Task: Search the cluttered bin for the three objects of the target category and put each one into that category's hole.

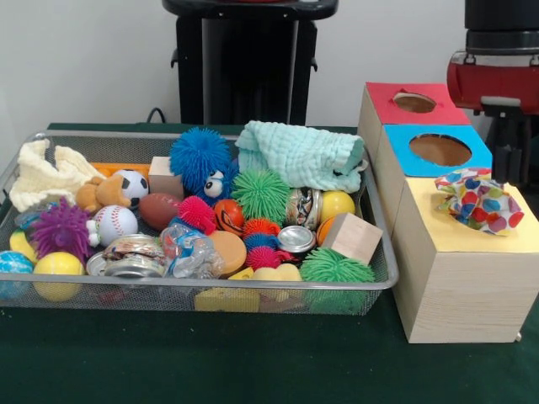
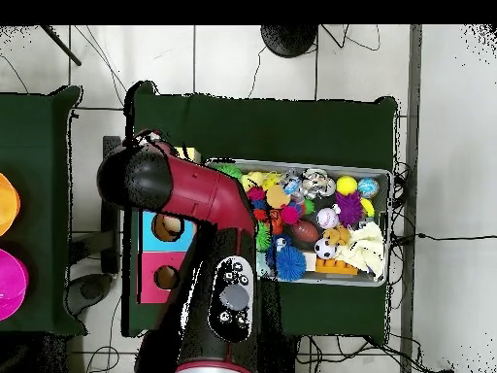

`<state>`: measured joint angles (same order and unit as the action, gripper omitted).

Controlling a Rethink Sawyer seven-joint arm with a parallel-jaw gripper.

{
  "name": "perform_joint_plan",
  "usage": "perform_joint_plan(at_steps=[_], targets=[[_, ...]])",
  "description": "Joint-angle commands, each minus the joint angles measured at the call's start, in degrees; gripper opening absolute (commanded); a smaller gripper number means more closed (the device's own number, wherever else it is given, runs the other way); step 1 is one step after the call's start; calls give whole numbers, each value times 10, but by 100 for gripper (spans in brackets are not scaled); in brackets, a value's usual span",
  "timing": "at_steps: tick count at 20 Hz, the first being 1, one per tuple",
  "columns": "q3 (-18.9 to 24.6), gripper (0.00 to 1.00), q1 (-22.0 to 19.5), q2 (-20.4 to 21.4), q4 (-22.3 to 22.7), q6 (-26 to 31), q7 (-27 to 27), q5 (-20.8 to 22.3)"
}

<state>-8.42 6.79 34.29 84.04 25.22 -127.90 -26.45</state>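
The wire-mesh bin (image 1: 210, 287) sits at the left, full of toys; it also shows in the overhead view (image 2: 388, 225). In it lie a mint-green cloth (image 1: 299, 156) at the back and a cream cloth (image 1: 46, 177) at the far left. Three wooden boxes stand in a row at the right. A polka-dot cloth (image 1: 478, 200) lies bunched on the nearest box's yellow top (image 1: 472, 240) and hides its hole. The gripper (image 1: 509, 151) hangs dark over the yellow box at the right edge, its fingers at the top of the cloth. In the overhead view the red arm (image 2: 194, 199) covers the yellow box.
The blue-topped box (image 1: 404, 166) and the red-topped box (image 1: 387, 99) have open round holes. The bin holds spiky balls, a baseball (image 1: 114, 223), a soccer ball (image 1: 132, 185), cans, a wooden block (image 1: 352, 237) and a toy football. The black pedestal (image 1: 248, 59) stands behind.
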Motion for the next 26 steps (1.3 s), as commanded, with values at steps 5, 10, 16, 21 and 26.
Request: perform_joint_plan(at_steps=[5, 10, 16, 21, 26], targets=[[-5, 0, 18, -50, 9, 69, -68, 42], [-29, 0, 25, -56, -22, 119, -55, 68], [-18, 0, 22, -65, -20, 106, -62, 73], [3, 0, 22, -87, 5, 55, -72, 69], [15, 0, 27, -106, 17, 8, -82, 62]])
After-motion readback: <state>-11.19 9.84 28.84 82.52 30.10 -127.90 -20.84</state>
